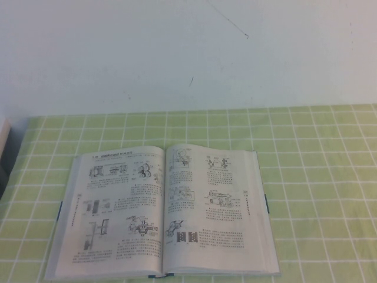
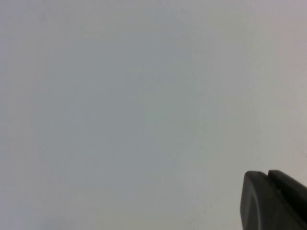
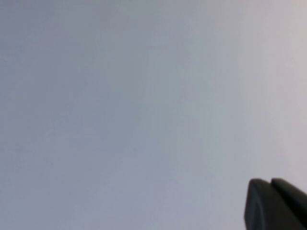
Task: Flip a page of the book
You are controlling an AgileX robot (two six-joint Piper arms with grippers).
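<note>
The book (image 1: 165, 212) lies open and flat on the green checked tablecloth (image 1: 321, 177), near the front edge in the high view. Its left-hand page (image 1: 115, 206) and right-hand page (image 1: 218, 206) are white with black machine drawings and small text. A thin blue cover edge (image 1: 267, 203) shows at the sides. Neither arm appears in the high view. In the left wrist view my left gripper (image 2: 266, 173) is shut, its dark fingertips together against a blank pale surface. My right gripper (image 3: 270, 181) in the right wrist view is likewise shut on nothing.
A white wall (image 1: 177, 53) rises behind the table. At the far left edge of the high view a pale and dark object (image 1: 3, 156) is cut off by the frame. The cloth stretches to the right of the book.
</note>
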